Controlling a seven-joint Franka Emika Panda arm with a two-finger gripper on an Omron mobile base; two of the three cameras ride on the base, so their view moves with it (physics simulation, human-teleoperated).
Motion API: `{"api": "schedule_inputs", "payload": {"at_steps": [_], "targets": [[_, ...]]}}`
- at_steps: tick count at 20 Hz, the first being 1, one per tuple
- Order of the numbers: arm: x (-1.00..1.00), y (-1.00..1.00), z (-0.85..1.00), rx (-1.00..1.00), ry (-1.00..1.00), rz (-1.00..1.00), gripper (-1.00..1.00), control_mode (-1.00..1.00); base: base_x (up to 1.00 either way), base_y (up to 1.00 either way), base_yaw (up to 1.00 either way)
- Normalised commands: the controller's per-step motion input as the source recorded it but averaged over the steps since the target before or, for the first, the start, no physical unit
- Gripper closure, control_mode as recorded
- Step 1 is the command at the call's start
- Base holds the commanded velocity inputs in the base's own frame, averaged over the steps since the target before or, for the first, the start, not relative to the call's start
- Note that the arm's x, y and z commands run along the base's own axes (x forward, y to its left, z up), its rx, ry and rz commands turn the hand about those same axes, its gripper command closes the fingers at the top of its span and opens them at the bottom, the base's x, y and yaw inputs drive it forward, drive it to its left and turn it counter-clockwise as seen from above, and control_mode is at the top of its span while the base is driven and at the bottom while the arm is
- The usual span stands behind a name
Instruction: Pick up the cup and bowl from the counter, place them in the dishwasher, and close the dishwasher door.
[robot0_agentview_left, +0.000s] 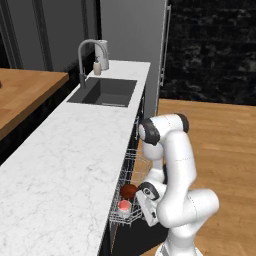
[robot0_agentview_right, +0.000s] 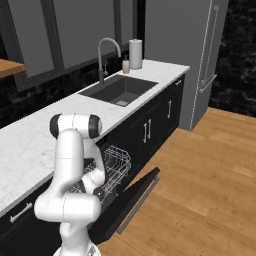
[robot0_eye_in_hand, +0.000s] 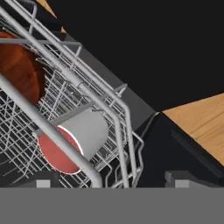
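Cup (robot0_eye_in_hand: 76, 140) stands upright in the wire rack (robot0_eye_in_hand: 109, 109), lower left of the hand view, red mouth facing me; bowl (robot0_eye_in_hand: 19, 72) sits beside it at upper left. Both are off the counter (robot0_agentview_left: 60, 165). My pincer (robot0_eye_in_hand: 111, 183) is spread wide, tips either side of nothing. Door (robot0_agentview_right: 127, 200) hangs open, low in the right base view. Risks: withdrawing could snag a rack wire and jolt the cup; swinging the door up against a protruding rack would jam it.
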Motion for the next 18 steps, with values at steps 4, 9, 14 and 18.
{"api": "schedule_inputs", "payload": {"at_steps": [4, 9, 14, 18], "targets": [[-0.16, -0.23, 0.46, 0.04, -0.03, -0.13, -1.0, -1.0, 0.0, 0.0, 0.0], [-0.38, -0.68, 1.0, 0.15, -0.08, -0.08, -1.0, -1.0, 0.0, 0.0, 0.0], [-0.06, -0.91, 1.0, 0.21, -0.01, -0.06, -1.0, -1.0, 0.0, 0.0, 0.0], [0.08, -1.0, 1.0, 0.23, 0.05, -0.04, -1.0, -1.0, 0.0, 0.0, 0.0]]}}
